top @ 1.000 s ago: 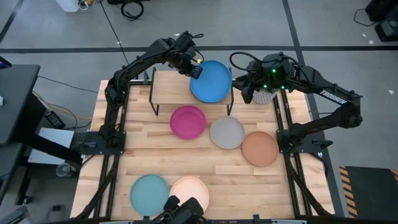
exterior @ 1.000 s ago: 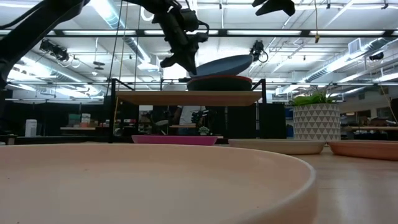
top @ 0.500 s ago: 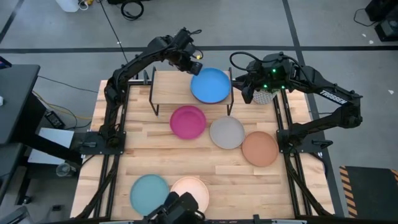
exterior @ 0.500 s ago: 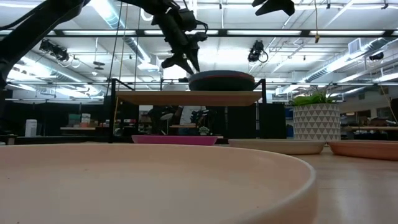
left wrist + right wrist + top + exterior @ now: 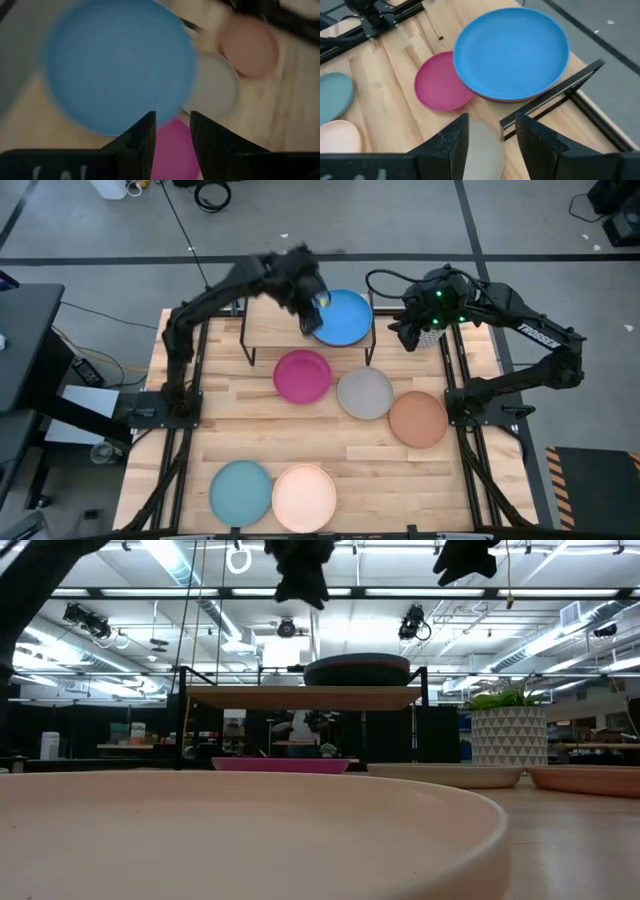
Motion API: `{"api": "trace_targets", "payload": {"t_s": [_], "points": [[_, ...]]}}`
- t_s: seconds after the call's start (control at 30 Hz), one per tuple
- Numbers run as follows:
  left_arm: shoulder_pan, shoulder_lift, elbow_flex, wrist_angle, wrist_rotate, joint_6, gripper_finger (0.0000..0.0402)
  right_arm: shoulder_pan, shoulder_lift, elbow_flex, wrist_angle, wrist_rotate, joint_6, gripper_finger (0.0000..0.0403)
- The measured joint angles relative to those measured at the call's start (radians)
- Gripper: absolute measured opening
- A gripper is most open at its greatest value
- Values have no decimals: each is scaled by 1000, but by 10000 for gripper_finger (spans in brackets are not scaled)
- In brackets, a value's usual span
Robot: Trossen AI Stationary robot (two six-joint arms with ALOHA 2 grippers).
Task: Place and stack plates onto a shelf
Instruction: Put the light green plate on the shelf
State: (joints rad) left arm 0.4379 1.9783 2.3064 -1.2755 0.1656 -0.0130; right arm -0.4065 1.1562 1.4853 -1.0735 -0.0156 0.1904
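Shelf: light-wood board on thin black legs, stood at the far side of the slatted counter.

Blue plate: lay flat on the right end of the shelf, topmost of a small stack; a reddish rim of a plate beneath showed in the right wrist view.

Magenta plate: on the counter just in front of the shelf.

Grey plate: beside the magenta plate, to its right.

Tan plate: near the grey one, by the right arm's base.

Teal plate and cream-white plate: side by side at the near edge.

Left tool: hung above the shelf by the blue plate's left rim, fingers parted, empty.

Right tool: raised off the shelf's right end, fingers apart, empty.

White patterned planter: at the counter's far right.
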Motion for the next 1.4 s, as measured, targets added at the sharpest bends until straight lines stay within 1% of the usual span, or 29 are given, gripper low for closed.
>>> {"api": "trace_targets", "payload": {"t_s": [0.17, 0.23, 0.33, 0.5, 0.57, 0.67, 0.73, 0.83, 0.97, 1.07, 1.23, 1.4], "points": [[-126, -42, -88, -4, -4, 33, 126, -21, -13, 0, 4, 4, -19, 168], [-153, -69, -152, 4, 19, 46, 126, -29, -16, 0, 3, 0, -31, 167], [-180, -123, -283, 89, 61, 39, 126, -35, -19, 0, 2, -6, -35, 167], [-216, -254, -526, 258, 52, 21, 126, -35, -20, 0, 2, -12, -54, 167], [-236, -290, -616, 319, 29, 19, 126, -35, -20, 0, 2, -12, -65, 167], [-260, -328, -727, 366, 21, -4, 126, -35, -18, 0, 2, -12, -76, 167], [-275, -341, -781, 382, 31, -36, 126, -35, -18, 0, 2, -12, -82, 167], [-317, -348, -847, 380, 84, -81, 126, -35, -18, 0, 2, -33, -82, 167], [-417, -376, -919, 358, 154, -117, 126, -35, -18, 0, 2, -54, -90, 167], [-503, -391, -987, 353, 156, -165, 126, -35, -18, 0, 2, -61, -99, 167], [-633, -406, -1106, 424, 152, -259, 126, -35, -18, 0, 2, -75, -122, 167], [-713, -405, -1224, 518, 169, -354, 125, -35, -17, 0, 1, -103, -135, 167]]}}
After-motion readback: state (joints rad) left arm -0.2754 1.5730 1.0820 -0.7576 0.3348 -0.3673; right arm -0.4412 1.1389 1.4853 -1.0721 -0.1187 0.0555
